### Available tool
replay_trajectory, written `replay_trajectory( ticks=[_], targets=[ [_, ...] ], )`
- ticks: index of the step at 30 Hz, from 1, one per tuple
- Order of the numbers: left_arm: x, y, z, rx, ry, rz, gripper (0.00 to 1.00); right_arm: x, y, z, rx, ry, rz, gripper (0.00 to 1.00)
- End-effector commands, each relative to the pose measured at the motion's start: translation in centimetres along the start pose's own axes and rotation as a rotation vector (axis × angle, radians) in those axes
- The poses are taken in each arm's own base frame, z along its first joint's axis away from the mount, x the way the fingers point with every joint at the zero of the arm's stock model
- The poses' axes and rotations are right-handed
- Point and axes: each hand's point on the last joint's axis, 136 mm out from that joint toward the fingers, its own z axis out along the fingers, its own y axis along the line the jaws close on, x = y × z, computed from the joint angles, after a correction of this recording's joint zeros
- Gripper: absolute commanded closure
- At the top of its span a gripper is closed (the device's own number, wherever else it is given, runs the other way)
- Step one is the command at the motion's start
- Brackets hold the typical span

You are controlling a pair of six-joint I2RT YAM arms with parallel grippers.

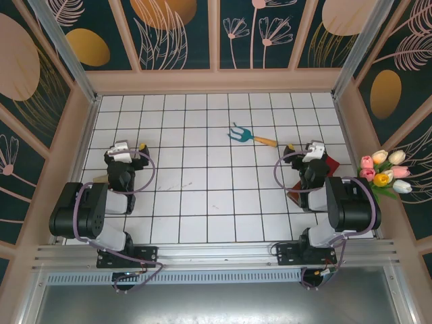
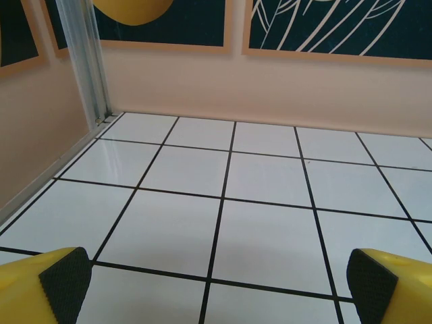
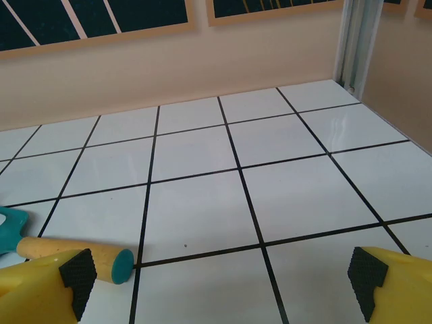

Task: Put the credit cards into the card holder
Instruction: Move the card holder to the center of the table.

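Observation:
The reddish-brown card holder (image 1: 295, 197) lies on the tiles under my right arm, mostly covered by it. A dark red flat piece (image 1: 331, 162) pokes out on the arm's right side; I cannot tell whether it is a credit card or part of the holder. A pale tan sliver (image 1: 97, 179) shows beside my left arm, too small to identify. My left gripper (image 1: 127, 145) (image 2: 216, 283) and right gripper (image 1: 308, 146) (image 3: 219, 277) both hover low over bare tiles, open wide, with nothing between their fingers.
A blue-headed garden fork (image 1: 248, 136) with a wooden handle (image 3: 74, 258) lies just ahead and left of the right gripper. Peach walls (image 1: 216, 82) ring the tiled floor. A bunch of tulips (image 1: 383, 172) sits in front of the right wall.

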Motion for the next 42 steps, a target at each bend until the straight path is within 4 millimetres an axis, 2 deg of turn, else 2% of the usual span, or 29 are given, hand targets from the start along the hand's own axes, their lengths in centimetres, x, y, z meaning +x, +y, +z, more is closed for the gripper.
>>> replay_trajectory(
  ticks=[1, 23, 25, 29, 33, 36, 40, 42],
  targets=[
    [-1.0, 0.0, 0.2, 0.005, -0.027, 0.010, 0.01, -0.7, 0.2, 0.4, -0.017, -0.019, 0.004, 0.01],
    [-1.1, -0.1, -0.1, 0.011, -0.038, 0.014, 0.01, -0.7, 0.0, 0.3, -0.012, -0.018, 0.005, 0.01],
    [-1.3, -0.5, -0.7, 0.039, -0.056, 0.021, 0.01, -0.7, 1.0, 0.2, -0.059, -0.017, -0.020, 0.01],
    [-2.0, -0.4, -2.0, 0.046, -0.102, 0.018, 0.01, -1.0, 1.6, -0.6, -0.077, -0.044, -0.040, 0.01],
    [-3.8, 0.2, -3.2, 0.017, -0.128, -0.019, 0.01, -2.4, 2.0, -1.6, -0.077, -0.072, -0.055, 0.01],
    [-4.2, 1.9, -3.3, -0.092, -0.032, -0.136, 0.01, -3.1, 2.6, -0.7, -0.072, 0.112, 0.041, 0.01],
    [-6.2, 2.3, -5.2, -0.099, -0.090, -0.254, 0.01, -3.6, 1.0, -1.3, 0.109, 0.345, 0.316, 0.01],
    [-6.7, 3.1, -6.0, -0.136, -0.096, -0.393, 0.01, -3.5, 2.4, -1.9, 0.053, 0.442, 0.365, 0.01]
  ],
)
